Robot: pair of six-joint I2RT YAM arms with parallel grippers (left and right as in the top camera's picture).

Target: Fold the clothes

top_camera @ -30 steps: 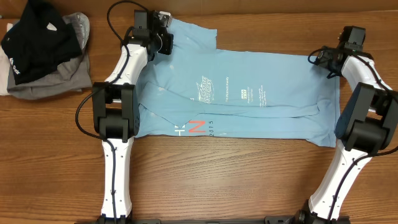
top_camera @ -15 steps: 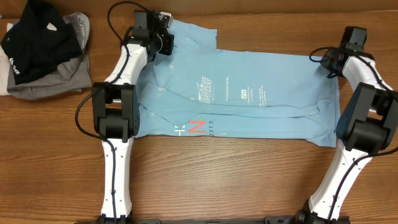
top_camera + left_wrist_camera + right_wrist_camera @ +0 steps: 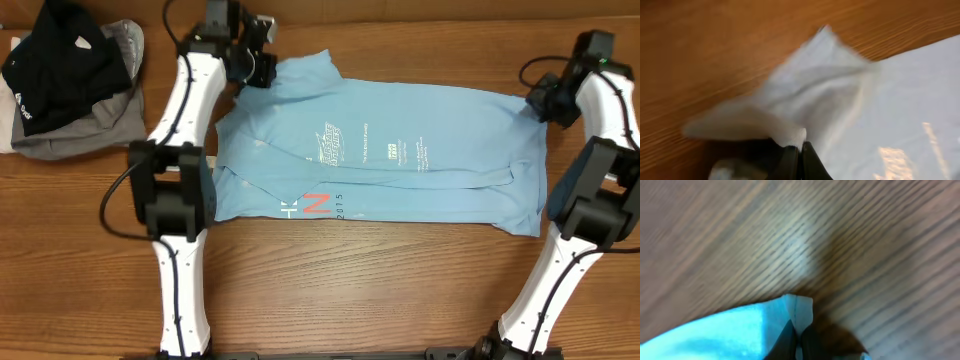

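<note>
**A:** How are the two arms standing?

**B:** Both are reaching to the far side of the table. The left arm is stretching straight up its side, with the left gripper at the far left corner of the sky-blue T-shirt. The right arm is bending outward, and the right gripper is sitting at the far right corner.

**A:** Are the jaws holding anything?

**B:** Yes, both are pinching cloth. In the left wrist view the left gripper is clamping tight on the shirt, and the fabric is rising in a crumpled peak above the fingertips. In the right wrist view the right gripper is nipping the very corner of the shirt, with a small tip of fabric sticking up past the closed jaws.

**A:** And the shirt itself?

**B:** It is lying spread across the table between the arms, mostly flat, with a long crease running along its width. The white lettering is showing near the middle and the red mark near the front edge. A black garment is lying on a grey garment, well apart at the far left.
</note>
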